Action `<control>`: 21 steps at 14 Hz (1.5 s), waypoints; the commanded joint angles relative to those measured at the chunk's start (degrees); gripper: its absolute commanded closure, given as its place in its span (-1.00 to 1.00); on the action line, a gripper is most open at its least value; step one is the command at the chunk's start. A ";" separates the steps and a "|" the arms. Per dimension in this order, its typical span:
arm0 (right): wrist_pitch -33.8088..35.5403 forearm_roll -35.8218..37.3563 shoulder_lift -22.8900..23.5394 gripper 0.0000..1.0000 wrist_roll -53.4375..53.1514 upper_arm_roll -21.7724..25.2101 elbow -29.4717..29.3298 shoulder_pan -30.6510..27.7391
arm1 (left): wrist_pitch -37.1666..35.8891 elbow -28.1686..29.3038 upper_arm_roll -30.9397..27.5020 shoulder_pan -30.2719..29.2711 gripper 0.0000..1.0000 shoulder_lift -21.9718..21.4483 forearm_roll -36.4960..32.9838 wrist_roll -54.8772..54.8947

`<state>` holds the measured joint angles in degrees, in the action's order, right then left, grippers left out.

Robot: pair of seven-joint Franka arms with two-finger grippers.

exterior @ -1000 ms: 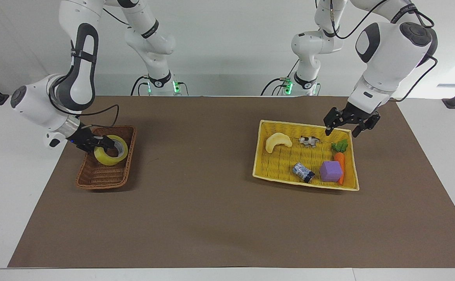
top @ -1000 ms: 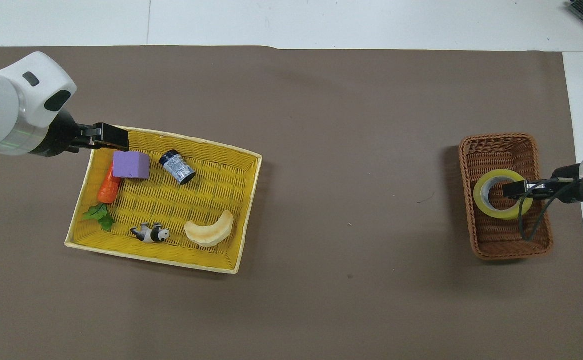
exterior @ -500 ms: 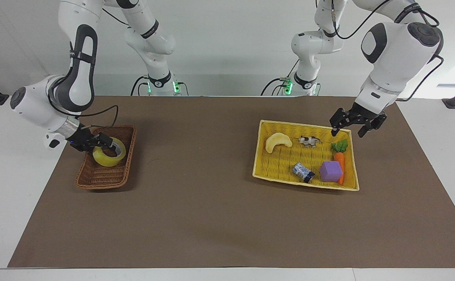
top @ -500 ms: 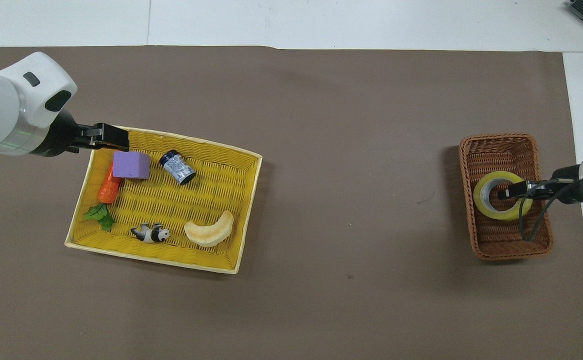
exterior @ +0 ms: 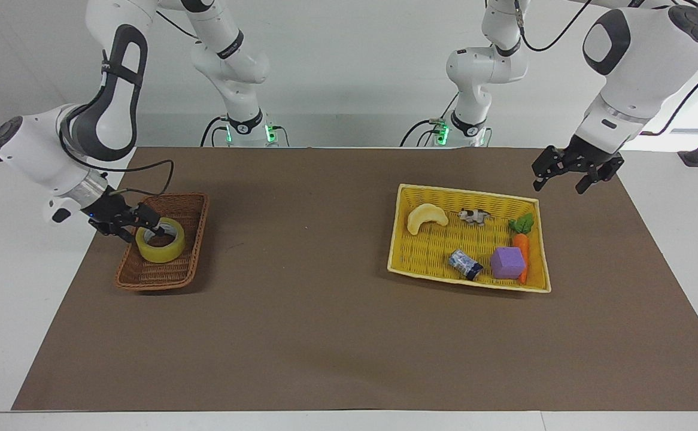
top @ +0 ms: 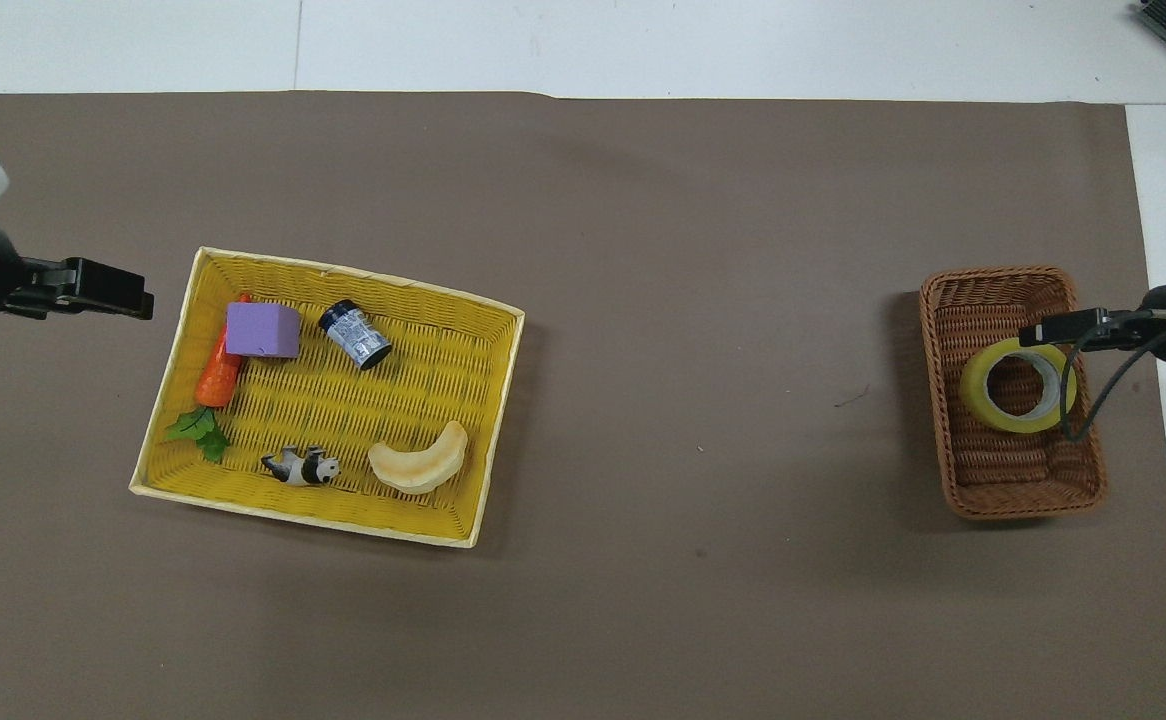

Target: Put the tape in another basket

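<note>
The yellow tape (exterior: 160,240) lies flat in the brown wicker basket (exterior: 202,206) at the right arm's end of the table. It also shows in the overhead view (top: 1018,386), inside the basket (top: 993,275). My right gripper (exterior: 140,230) is open at the tape's rim, at the basket's side toward the right arm's end, and holds nothing. In the overhead view the right gripper (top: 1028,331) is just off the ring. My left gripper (exterior: 558,184) is open and empty, raised over the table beside the yellow basket (exterior: 469,193), outside it. It also shows in the overhead view (top: 143,302).
The yellow basket (top: 343,272) holds a pale crescent toy (top: 420,462), a panda figure (top: 301,466), a carrot (top: 215,372), a purple block (top: 261,330) and a small can (top: 355,334). A brown mat (top: 643,300) covers the table between the two baskets.
My right gripper has let go of the tape, which has dropped flat into the brown basket, and has drawn back. My left gripper has moved off the yellow basket toward the left arm's end.
</note>
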<state>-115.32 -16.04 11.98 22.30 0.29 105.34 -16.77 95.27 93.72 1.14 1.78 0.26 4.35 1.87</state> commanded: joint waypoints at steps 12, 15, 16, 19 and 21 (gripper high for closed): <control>14.76 15.51 -13.29 -1.00 -38.80 -0.64 -3.65 17.90 | -6.94 -2.75 0.09 0.16 -1.00 -2.54 -7.96 3.23; 16.26 15.69 -15.49 -1.00 -39.80 -0.21 -4.70 19.76 | -6.07 -1.97 -0.17 -0.28 -1.00 -4.21 -5.94 2.97; 17.75 15.69 -15.84 -1.00 -39.01 0.06 -6.54 19.15 | -7.02 -1.87 -0.17 -0.19 -1.00 -4.56 -5.24 3.23; 24.69 15.69 -15.93 -1.00 -36.46 0.41 -13.04 17.91 | -8.70 -2.14 0.18 0.51 -1.00 -4.74 -5.15 2.62; 28.81 16.21 -16.02 -1.00 -33.66 1.20 -17.25 17.04 | -8.70 -1.96 0.44 0.42 -1.00 -4.83 -5.15 2.79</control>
<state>-90.33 -0.93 -4.63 -14.28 1.22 92.36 1.45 87.60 91.45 1.63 1.97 -3.84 -1.42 4.61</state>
